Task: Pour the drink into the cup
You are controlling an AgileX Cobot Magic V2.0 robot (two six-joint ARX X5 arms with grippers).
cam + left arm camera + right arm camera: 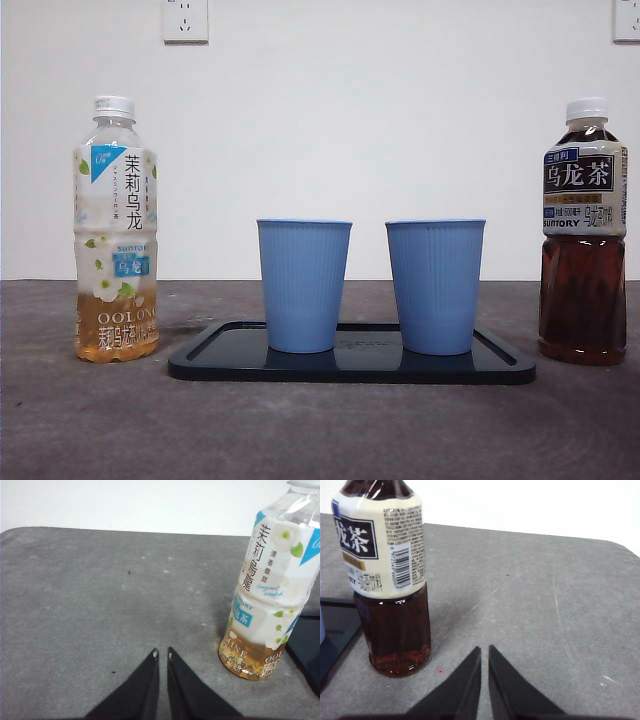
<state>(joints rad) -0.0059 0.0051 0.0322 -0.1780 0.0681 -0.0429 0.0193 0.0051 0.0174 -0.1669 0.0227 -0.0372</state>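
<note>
My left gripper [162, 653] and right gripper [484, 650] wait with jaws together; jasmine tea bottle [116, 230] and dark oolong bottle [584, 232] flank two blue cups [303, 284] on the black tray [351, 365] on the tabletop [320, 430].

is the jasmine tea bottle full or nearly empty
Nearly empty: the jasmine tea bottle stands upright and capped, with pale tea only in its bottom part.

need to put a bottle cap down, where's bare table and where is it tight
Bare table runs along the near side of the black tray. More lies beside the pale tea bottle, near the left claw, and beside the dark tea bottle, near the right claw. Tight: between the two blue cups, and between each bottle and the tray.
</note>
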